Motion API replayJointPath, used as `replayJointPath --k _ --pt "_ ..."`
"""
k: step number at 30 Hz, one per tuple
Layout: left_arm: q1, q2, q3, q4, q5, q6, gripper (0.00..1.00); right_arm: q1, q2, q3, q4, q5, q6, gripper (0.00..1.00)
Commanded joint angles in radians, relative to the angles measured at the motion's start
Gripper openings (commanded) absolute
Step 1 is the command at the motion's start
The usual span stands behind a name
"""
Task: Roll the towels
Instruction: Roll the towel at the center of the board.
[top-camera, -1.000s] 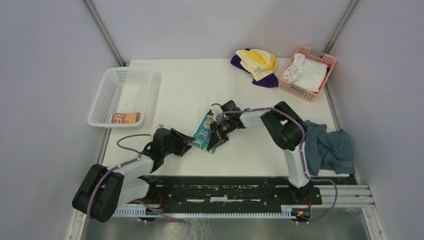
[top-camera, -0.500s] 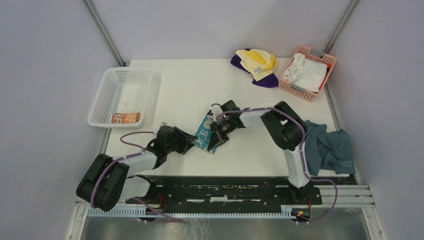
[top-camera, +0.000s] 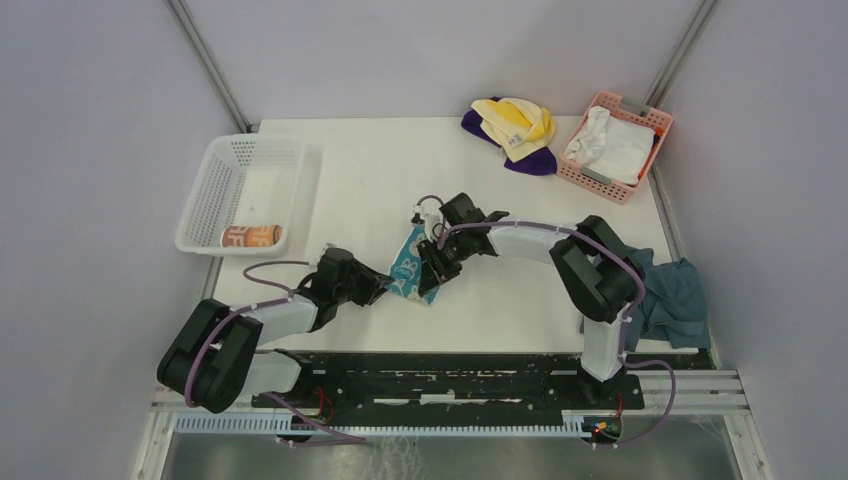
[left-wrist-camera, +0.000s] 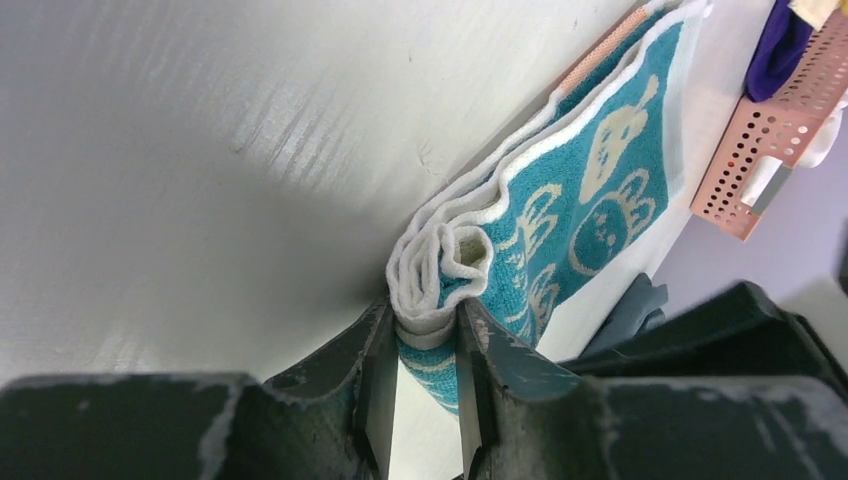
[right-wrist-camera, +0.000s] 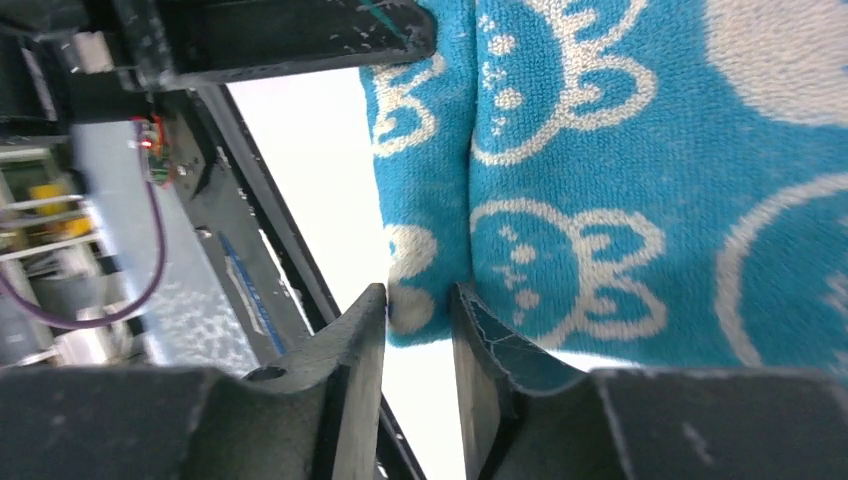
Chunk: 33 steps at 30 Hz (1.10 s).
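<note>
The teal towel (top-camera: 408, 268) was held folded over the surface (top-camera: 370, 170), toward its near edge. Its layered, white-edged end was clamped by the left tool (left-wrist-camera: 420, 345), and its other side was pinched by the right tool (right-wrist-camera: 418, 305). A rolled peach towel (top-camera: 250, 236) was seen lying in the white basket (top-camera: 215, 170).

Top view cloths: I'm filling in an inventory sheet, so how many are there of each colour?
teal rabbit towel: 1
peach-orange rolled towel: 1
yellow towel: 1
purple towel: 1
white cloth: 1
blue-grey cloth: 1
Total: 6
</note>
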Motion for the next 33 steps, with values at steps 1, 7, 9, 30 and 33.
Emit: replayJointPath --k 1,7,9,30,33 --pt "-0.002 0.019 0.027 -0.116 -0.058 0.088 0.32 0.032 -0.141 0.007 -0.082 0.150 -0.136 0.39" --pt "-0.003 0.018 0.061 -0.155 -0.049 0.109 0.32 0.134 -0.268 -0.009 -0.087 0.420 -0.239 0.46" --pt "-0.003 0.015 0.070 -0.167 -0.046 0.115 0.32 0.189 -0.291 -0.013 -0.078 0.499 -0.276 0.47" --pt "-0.004 0.000 0.104 -0.203 -0.026 0.124 0.32 0.403 -0.092 0.014 -0.078 0.804 -0.405 0.45" --pt "-0.004 -0.002 0.103 -0.203 -0.025 0.122 0.32 0.410 -0.059 0.021 -0.099 0.821 -0.404 0.43"
